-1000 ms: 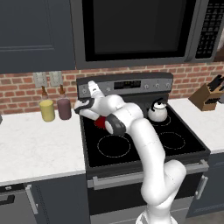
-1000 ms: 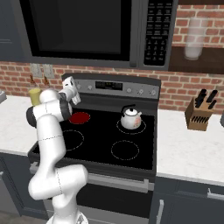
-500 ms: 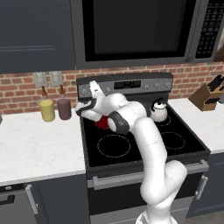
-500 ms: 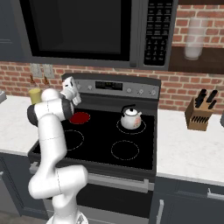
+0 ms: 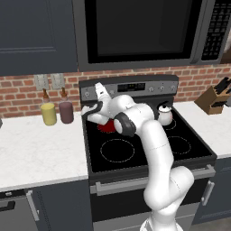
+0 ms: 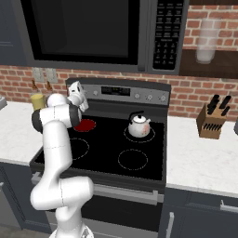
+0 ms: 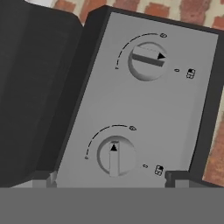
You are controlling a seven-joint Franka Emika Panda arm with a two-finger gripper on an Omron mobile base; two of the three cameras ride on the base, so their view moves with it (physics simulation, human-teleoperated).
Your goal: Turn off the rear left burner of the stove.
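My gripper at the stove's back panel, jaws spread wide, gripping nothing.
Rear left burner glows red at the far left of the glass top, partly hidden by my arm. Hand view: two knobs; lower knob sits between my fingertips, untouched, upper knob further off. Kettle on rear right zone.

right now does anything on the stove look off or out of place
Yes: the rear left burner glows red with no pot on it, while the kettle sits on an unlit zone. In the hand view, the two knobs on the back panel point in different directions.
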